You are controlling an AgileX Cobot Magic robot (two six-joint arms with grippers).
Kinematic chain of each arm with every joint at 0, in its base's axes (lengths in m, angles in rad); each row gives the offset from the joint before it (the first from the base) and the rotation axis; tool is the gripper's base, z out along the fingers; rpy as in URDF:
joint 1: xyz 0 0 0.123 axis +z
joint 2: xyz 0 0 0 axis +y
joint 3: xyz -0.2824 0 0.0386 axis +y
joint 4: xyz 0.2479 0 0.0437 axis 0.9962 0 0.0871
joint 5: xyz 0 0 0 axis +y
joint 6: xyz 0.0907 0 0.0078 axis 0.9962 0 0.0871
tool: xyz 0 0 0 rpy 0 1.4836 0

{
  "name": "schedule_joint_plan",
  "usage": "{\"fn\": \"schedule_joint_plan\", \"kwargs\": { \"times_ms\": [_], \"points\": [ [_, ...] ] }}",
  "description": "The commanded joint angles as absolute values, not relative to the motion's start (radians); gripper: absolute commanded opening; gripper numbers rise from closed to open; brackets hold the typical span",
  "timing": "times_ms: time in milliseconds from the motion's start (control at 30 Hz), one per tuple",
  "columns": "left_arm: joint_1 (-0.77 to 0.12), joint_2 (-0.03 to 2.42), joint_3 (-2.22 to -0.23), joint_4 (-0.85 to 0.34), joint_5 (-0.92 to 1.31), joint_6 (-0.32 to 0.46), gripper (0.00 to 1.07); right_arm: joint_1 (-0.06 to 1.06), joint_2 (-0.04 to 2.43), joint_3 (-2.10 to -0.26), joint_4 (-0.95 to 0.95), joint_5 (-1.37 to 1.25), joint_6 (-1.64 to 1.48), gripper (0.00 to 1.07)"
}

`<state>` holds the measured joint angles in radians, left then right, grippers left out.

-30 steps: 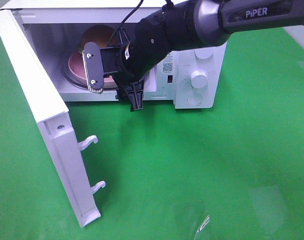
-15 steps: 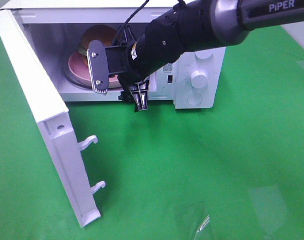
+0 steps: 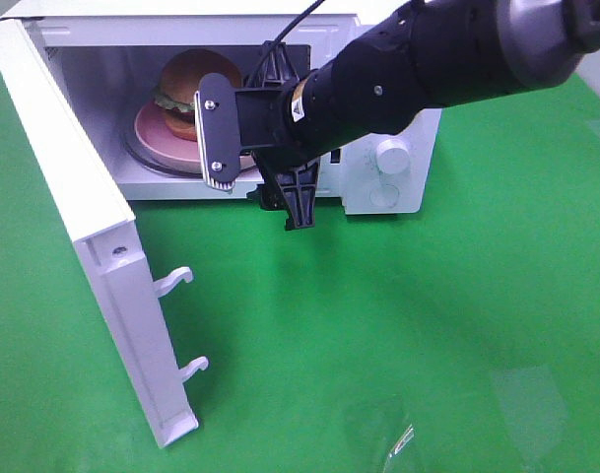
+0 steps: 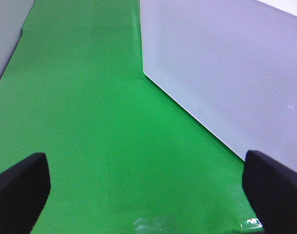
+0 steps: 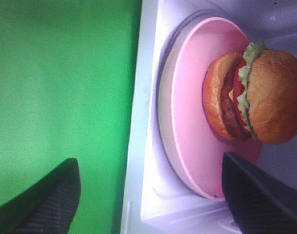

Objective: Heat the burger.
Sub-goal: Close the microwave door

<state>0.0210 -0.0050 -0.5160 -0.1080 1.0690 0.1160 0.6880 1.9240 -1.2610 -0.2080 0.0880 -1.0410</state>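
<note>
The burger (image 3: 186, 81), with a golden-brown bun, lettuce and cheese, sits on a pink plate (image 3: 154, 133) inside the open white microwave (image 3: 393, 192). In the right wrist view the burger (image 5: 258, 97) rests on the plate (image 5: 189, 126), which lies on the turntable. My right gripper (image 3: 258, 166) is open and empty just outside the microwave's mouth, in front of the plate; the right wrist view (image 5: 148, 187) shows it with its jaws wide apart. My left gripper (image 4: 146, 183) is open and empty over the green mat, beside the door's outer face (image 4: 226, 63).
The microwave door (image 3: 93, 227) stands swung wide open toward the front left, with two latch hooks (image 3: 176, 281) on its edge. A control knob (image 3: 391, 156) is on the microwave's right panel. Green mat (image 3: 428, 325) covers the table.
My right gripper has drawn back to the right, out of the microwave's mouth. The burger and plate, partly hidden before, now show and have not moved.
</note>
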Motion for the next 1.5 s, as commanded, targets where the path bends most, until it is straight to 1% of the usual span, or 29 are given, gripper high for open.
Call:
{"fn": "schedule_joint_plan", "kwargs": {
  "times_ms": [33, 233, 567, 867, 933, 1100, 1200, 1233, 1300, 1400, 1467, 1500],
  "points": [
    [0.022, -0.022, -0.516, -0.113, 1.07, 0.111, 1.0, 0.686, 1.885, -1.218, -0.208, 0.063, -1.025, 0.76],
    [0.022, -0.022, -0.516, -0.113, 1.07, 0.111, 1.0, 0.686, 1.799, -1.108, -0.208, 0.037, -0.989, 0.76],
    [0.022, -0.022, -0.516, -0.113, 1.07, 0.111, 1.0, 0.686, 1.692, -0.993, -0.208, 0.034, -0.869, 0.76],
    [0.022, -0.022, -0.516, -0.113, 1.07, 0.111, 1.0, 0.686, 1.572, -0.888, -0.204, 0.049, -0.66, 0.76],
    [0.022, -0.022, -0.516, -0.113, 1.07, 0.111, 1.0, 0.686, 1.515, -0.859, -0.197, 0.116, -0.524, 0.76],
    [0.022, -0.022, -0.516, -0.113, 1.07, 0.111, 1.0, 0.686, 1.481, -0.85, -0.197, 0.191, -0.428, 0.76],
    [0.022, -0.022, -0.516, -0.113, 1.07, 0.111, 1.0, 0.685, 1.445, -0.846, -0.198, 0.309, -0.308, 0.76],
    [0.022, -0.022, -0.516, -0.113, 1.07, 0.111, 1.0, 0.685, 1.445, -0.846, -0.198, 0.309, -0.308, 0.76],
    [0.022, -0.022, -0.516, -0.113, 1.07, 0.111, 1.0, 0.653, 1.404, -0.846, -0.188, 0.401, -0.194, 0.76],
    [0.022, -0.022, -0.516, -0.113, 1.07, 0.111, 1.0, 0.639, 1.392, -0.846, -0.181, 0.425, -0.166, 0.76],
    [0.022, -0.022, -0.516, -0.113, 1.07, 0.111, 1.0, 0.579, 1.339, -0.846, -0.154, 0.52, -0.089, 0.76],
    [0.022, -0.022, -0.516, -0.113, 1.07, 0.111, 1.0, 0.579, 1.339, -0.846, -0.154, 0.52, -0.089, 0.76]
  ]
}}
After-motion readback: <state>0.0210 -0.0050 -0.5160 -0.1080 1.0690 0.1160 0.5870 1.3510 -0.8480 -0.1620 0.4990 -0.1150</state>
